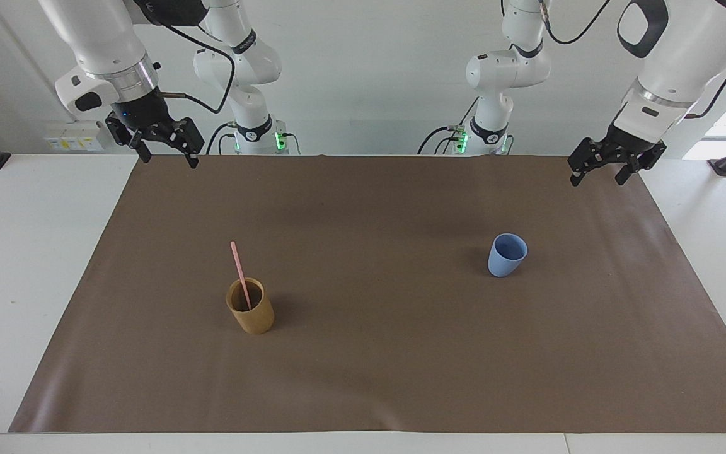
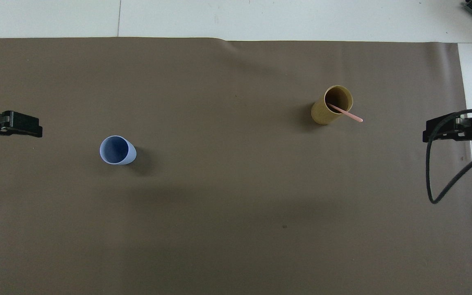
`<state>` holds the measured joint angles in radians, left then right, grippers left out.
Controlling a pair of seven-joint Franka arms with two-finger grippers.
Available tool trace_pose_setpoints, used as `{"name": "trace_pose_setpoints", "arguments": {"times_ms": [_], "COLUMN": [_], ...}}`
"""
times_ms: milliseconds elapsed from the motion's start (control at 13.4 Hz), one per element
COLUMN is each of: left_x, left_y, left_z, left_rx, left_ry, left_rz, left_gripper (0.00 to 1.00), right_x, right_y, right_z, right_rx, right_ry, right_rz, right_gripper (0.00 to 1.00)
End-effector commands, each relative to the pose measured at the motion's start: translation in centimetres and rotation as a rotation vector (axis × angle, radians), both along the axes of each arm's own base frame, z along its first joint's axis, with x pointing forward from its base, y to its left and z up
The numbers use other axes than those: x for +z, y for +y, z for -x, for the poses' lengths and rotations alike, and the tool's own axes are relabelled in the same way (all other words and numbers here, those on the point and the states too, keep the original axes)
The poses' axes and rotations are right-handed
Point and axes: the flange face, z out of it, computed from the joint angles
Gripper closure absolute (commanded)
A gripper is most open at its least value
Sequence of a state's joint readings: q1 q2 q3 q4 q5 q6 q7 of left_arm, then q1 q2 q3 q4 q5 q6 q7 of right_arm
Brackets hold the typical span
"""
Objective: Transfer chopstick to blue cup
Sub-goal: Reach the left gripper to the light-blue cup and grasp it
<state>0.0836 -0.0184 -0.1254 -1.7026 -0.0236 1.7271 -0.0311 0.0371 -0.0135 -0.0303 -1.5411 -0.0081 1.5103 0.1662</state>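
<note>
Reading the facing view from its left edge, we meet the right tool (image 1: 169, 157) first. It hangs in the air over the corner of the brown mat (image 1: 375, 208) at about ten o'clock from the mat's middle. Its two fingers are spread wide and hold nothing.

Next, between eight and nine o'clock from the mat's middle, we see a tan holder (image 1: 253, 318) standing upright on the mat, toward the right arm's end of the tabletop (image 1: 23, 252). The pink chopstick (image 1: 240, 274) stands in it, with its lower end down inside. Its upper half rises well above the rim and tilts toward eleven o'clock in this view, which is toward the robots and the right arm's end. We see only one stick.

Past the middle, at about three o'clock, the blue cup (image 1: 505, 258) stands upright with its mouth open to us. It is well apart from the holder, somewhat nearer to the robots, and toward the left arm's end. We see nothing inside it.

Last comes the left tool (image 1: 597, 178), at about two o'clock. It is raised over the mat's edge at the left arm's end, fingers wide apart and carrying nothing. Neither tool touches the cup, the holder or the chopstick.
</note>
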Motion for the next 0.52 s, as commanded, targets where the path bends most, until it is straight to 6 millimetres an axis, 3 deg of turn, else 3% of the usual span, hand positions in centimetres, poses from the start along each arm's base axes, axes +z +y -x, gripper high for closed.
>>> {"name": "trace_pose_setpoints", "arguments": {"times_ms": [0, 75, 299, 373, 448], "left_x": [-6.4, -9.2, -15.4, -17.7, -19.1], "left_y": [-0.4, -1.2, -2.8, -5.1, -5.9], "left_z": [0.6, 0.5, 0.4, 0.0, -0.4], "left_rx": [0.005, -0.004, -0.009, 0.013, 0.058], "left_ry": [-0.002, 0.001, -0.008, 0.010, 0.005], "left_rz": [0.009, 0.010, 0.017, 0.023, 0.030], "left_gripper": [0.00, 0.00, 0.00, 0.00, 0.00], "right_x": [0.2, 0.2, 0.2, 0.2, 0.2], "right_y": [-0.5, -0.5, -0.5, -0.5, -0.5], "right_z": [0.3, 0.3, 0.4, 0.5, 0.5], "right_rx": [0.015, 0.015, 0.015, 0.014, 0.017], "right_ry": [-0.006, -0.005, -0.002, 0.004, 0.001], "right_rz": [-0.001, -0.001, -0.001, -0.001, -0.001], "right_gripper": [0.00, 0.00, 0.00, 0.00, 0.00]}}
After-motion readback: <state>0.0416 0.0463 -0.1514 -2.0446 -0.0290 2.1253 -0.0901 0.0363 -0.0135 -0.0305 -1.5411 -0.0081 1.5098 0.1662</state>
